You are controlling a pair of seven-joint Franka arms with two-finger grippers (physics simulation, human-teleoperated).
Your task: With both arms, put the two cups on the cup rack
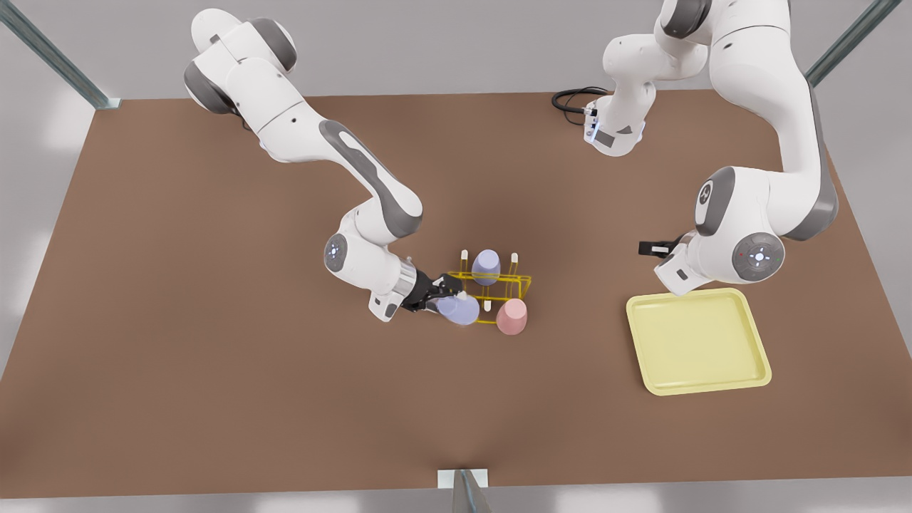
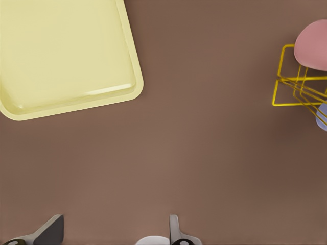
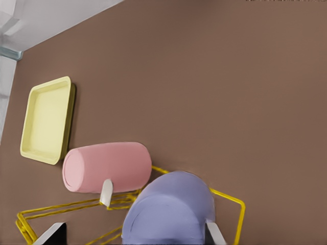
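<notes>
The yellow wire cup rack (image 1: 519,283) stands mid-table. A lavender cup (image 1: 486,266) sits upside down in its back row between cream pegs (image 1: 464,257). A pink cup (image 1: 511,317) sits at the rack's near corner on the front view's right. My right gripper (image 1: 443,296), on the arm at the front view's left, is open around another lavender cup (image 1: 458,309), tilted at the rack's near left corner. In the right wrist view that cup (image 3: 171,209) sits between the fingers (image 3: 215,234), beside the pink cup (image 3: 107,166). My left gripper (image 2: 112,232) hangs open above bare table.
A pale yellow square tray (image 1: 698,342) lies near the front view's right, under the left arm's wrist (image 1: 684,271). The left wrist view has the tray (image 2: 66,56) and the rack's end (image 2: 288,92) with the pink cup (image 2: 314,46). A black cable (image 1: 573,100) lies at the back.
</notes>
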